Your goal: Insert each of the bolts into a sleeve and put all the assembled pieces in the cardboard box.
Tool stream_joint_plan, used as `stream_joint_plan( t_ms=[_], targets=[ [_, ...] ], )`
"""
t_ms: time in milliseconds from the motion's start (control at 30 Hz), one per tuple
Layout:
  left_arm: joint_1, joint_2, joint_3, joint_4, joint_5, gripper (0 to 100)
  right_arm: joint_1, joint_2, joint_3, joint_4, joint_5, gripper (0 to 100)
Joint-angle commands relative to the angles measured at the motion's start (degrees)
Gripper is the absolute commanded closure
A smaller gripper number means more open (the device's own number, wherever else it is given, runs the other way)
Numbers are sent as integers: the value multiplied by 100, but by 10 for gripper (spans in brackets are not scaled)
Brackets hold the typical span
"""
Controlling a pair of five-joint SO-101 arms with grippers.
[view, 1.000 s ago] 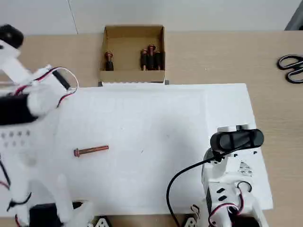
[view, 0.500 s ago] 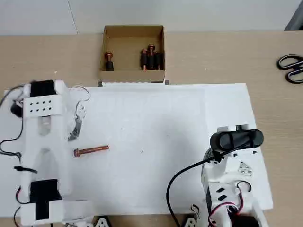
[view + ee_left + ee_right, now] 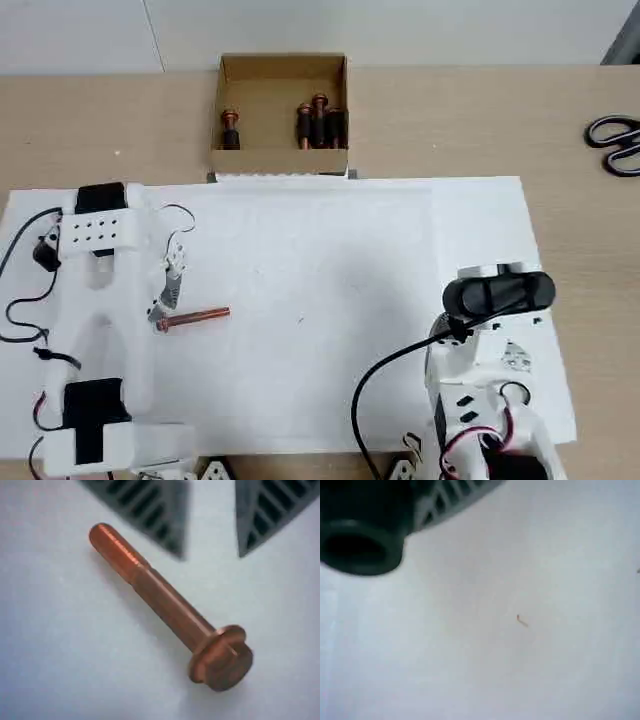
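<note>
A copper bolt [image 3: 193,318] lies flat on the white board [image 3: 350,260], head toward the left arm. My left gripper [image 3: 166,297] hangs just above the bolt's head end. In the left wrist view the gripper [image 3: 209,555] is open, its dark ribbed fingertips [image 3: 165,525] beside the bolt [image 3: 170,605] and not touching it. The cardboard box [image 3: 283,150] at the back holds several bolts in black sleeves [image 3: 318,122]. My right arm [image 3: 480,350] rests at the front right. Its gripper [image 3: 395,520] is shut on a black sleeve [image 3: 360,545] held above the board.
Black scissors [image 3: 615,143] lie on the wooden table at the far right. The white board covers most of the work area, with bare room between the two arms. A black cable [image 3: 375,385] loops off the right arm.
The left arm swung in from the far left and came down over the board, bringing its open gripper to the bolt's head. Bolt and right arm stayed put.
</note>
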Motion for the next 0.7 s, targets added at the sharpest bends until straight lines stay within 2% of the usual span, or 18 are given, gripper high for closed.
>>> stream_joint_plan(
  t_ms=[0, 167, 367, 667],
  targets=[
    [0, 9, 84, -70, -88, 845, 66, -31, -35, -154, -79, 995],
    [0, 9, 409, -185, -176, 844, 66, -31, -35, -154, -79, 995],
    [0, 9, 927, -835, -176, 844, 66, -31, -35, -154, -79, 995],
    [0, 18, 998, -1345, -176, 844, 66, -31, -35, -154, -79, 995]
  ],
)
